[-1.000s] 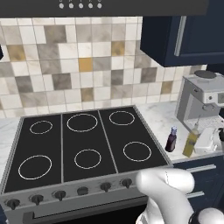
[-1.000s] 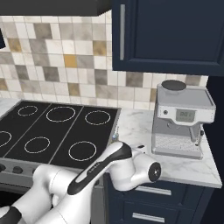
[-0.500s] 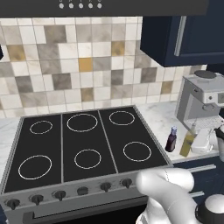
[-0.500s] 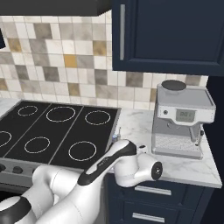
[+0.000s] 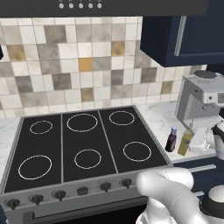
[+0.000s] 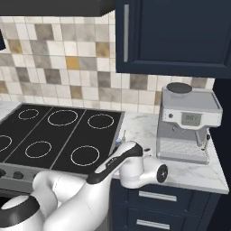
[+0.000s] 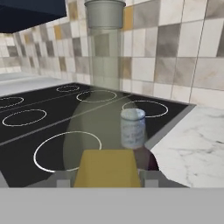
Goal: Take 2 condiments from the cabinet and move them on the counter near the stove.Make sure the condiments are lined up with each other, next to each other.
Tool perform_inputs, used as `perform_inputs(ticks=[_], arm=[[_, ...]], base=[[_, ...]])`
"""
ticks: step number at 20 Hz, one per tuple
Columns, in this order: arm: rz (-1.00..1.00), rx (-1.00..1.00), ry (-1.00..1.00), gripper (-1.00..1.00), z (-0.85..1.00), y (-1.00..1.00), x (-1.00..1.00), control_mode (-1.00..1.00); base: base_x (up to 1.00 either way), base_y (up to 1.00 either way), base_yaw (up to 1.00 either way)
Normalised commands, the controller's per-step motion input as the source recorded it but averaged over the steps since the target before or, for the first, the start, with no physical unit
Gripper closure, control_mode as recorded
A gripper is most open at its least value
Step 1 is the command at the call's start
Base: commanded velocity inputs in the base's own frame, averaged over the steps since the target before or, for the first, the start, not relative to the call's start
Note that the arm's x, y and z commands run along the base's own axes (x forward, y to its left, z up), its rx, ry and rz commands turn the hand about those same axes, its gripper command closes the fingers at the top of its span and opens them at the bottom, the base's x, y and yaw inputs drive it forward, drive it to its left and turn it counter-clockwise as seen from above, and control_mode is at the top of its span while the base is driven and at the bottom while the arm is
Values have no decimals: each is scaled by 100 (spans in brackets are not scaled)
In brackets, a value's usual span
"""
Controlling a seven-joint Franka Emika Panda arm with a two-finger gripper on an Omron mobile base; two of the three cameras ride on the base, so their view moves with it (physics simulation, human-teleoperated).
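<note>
Since the earlier frame the arm's elbow has been swung slightly rightward, while only the dark bottle is being left where it was. The gripper (image 7: 107,175) is being kept clenched on the tall oil bottle (image 5: 185,142), whose yellow base is being pressed between the fingertips (image 7: 61,177). That bottle is being held upright on the marble counter (image 5: 157,118), right of the stove (image 5: 87,135). Just beside it, on the stove side, the dark blue-capped bottle (image 5: 170,140) is being left standing. Farther back, the coffee machine (image 5: 201,98) is being shown against the tiled wall (image 5: 78,65).
</note>
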Motion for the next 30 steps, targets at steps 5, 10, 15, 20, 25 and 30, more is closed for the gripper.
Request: perform_inputs(ticks=[5, 10, 15, 20, 25, 30], arm=[[0, 0, -4, 100, -4, 0, 12, -100], [0, 0, -4, 100, -12, 0, 9, -100], [0, 0, -1, 100, -15, 0, 7, -100], [0, 0, 0, 100, -9, 0, 9, -100], [0, 0, 0, 100, -11, 0, 7, -100], [0, 0, 0, 100, -14, 0, 0, -100]], base=[[0, 0, 0], [0, 0, 0], [0, 0, 0], [0, 0, 0], [0, 0, 0], [0, 0, 0]])
